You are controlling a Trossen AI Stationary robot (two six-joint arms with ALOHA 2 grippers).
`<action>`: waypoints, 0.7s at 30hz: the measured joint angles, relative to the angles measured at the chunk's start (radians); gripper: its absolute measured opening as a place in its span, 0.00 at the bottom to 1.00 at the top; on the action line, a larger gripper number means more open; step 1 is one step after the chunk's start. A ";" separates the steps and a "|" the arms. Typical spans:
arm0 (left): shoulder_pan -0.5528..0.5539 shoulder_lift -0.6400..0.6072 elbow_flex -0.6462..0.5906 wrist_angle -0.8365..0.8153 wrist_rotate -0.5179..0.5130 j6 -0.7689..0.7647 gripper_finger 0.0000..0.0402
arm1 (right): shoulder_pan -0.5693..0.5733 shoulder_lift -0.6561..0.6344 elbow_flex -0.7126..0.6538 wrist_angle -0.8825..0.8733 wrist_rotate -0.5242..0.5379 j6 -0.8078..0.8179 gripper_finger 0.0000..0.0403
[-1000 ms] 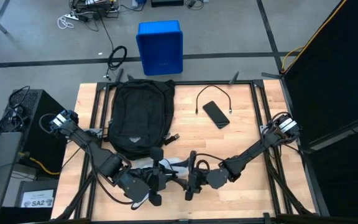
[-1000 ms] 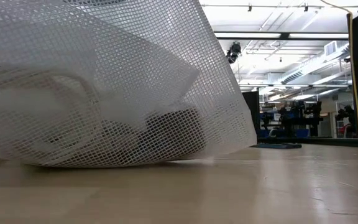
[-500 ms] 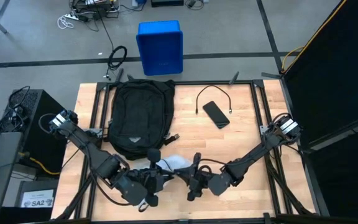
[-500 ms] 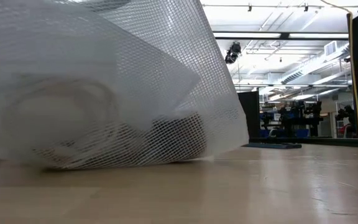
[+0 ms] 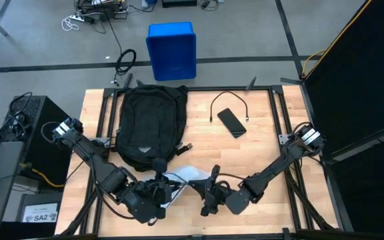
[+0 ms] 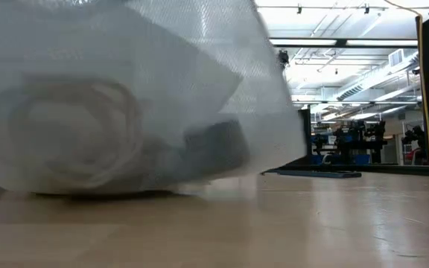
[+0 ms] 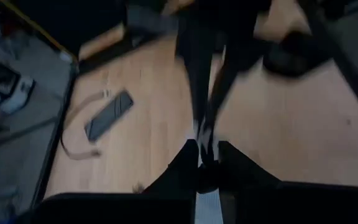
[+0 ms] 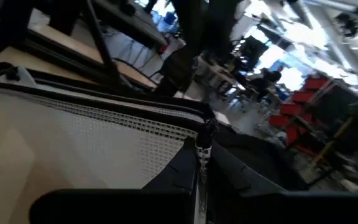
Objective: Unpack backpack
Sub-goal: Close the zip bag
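**Both my claws pinched on the white mesh pouch at the front edge**

The wooden table (image 5: 259, 153) fills the middle of the overhead frame. The backpack (image 5: 151, 125) lies flat on it in the upper left part of the tabletop, rounded top toward the far edge, its lower edge right beside my left claw in this view; a strap end trails from its lower right corner.

Beyond the table, at upper centre of the frame, a blue bin (image 5: 171, 51) stands on the floor.

Next in size is the white mesh pouch (image 5: 187, 177), low in the frame just below the backpack. In the table-level view it fills the left two thirds of the picture (image 6: 125, 112), with a pale coil and a dark block showing through the mesh.

My left gripper (image 5: 159, 190) is at lower centre-left of the overhead frame, fingers closed on the pouch's left end; my own wrist camera shows a thin white strip caught between them (image 7: 202, 163). My right gripper (image 5: 209, 190) sits just to the right, jaws shut on the pouch's dark zipper edge, the pull hanging at my fingertips (image 8: 201, 152).

A black phone (image 5: 231, 123) lies upper right of centre on the table, with a thin black cable (image 5: 227, 99) curving just above it.
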 joint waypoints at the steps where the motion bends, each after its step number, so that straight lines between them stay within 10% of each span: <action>1: -0.006 -0.002 0.000 -0.042 0.004 -0.034 0.00 | 0.011 0.000 0.009 0.001 0.033 -0.011 0.00; 21: -0.203 -0.025 0.067 -0.641 -0.003 -0.641 0.00 | 0.135 -0.023 0.114 0.018 0.518 -0.304 0.00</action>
